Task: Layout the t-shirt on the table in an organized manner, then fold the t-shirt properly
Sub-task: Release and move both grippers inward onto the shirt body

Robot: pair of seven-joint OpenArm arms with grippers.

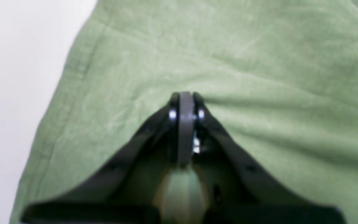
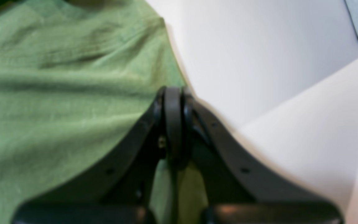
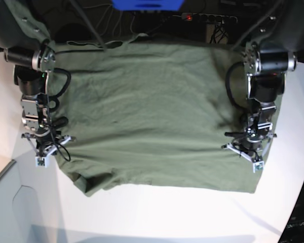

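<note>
A white desk [image 3: 157,212] with a curved edge fills the scene, and behind it we see dark floor with cables and a power strip [image 3: 207,18]. The t-shirt [image 3: 152,111] lies spread across the desk, its long axis running from side to side in the base view, with one edge reaching the far rim and a rumpled corner turned under at the near left.

Our left gripper [image 1: 185,96] sits over the cloth just inside one side edge, on the base view's right. Its fingers are pressed together, and a fold of green fabric shows between them nearer the camera, but we judge they are resting on the shirt, not pinching it. Our right gripper [image 2: 172,91] stands at the opposite side edge, where cloth meets bare desk. Its fingers are also closed, with green cloth visible in the gap behind the tips.

The two arms are at opposite ends of the shirt, the right one nearer its own edge than the left. The shirt stretches between them.
</note>
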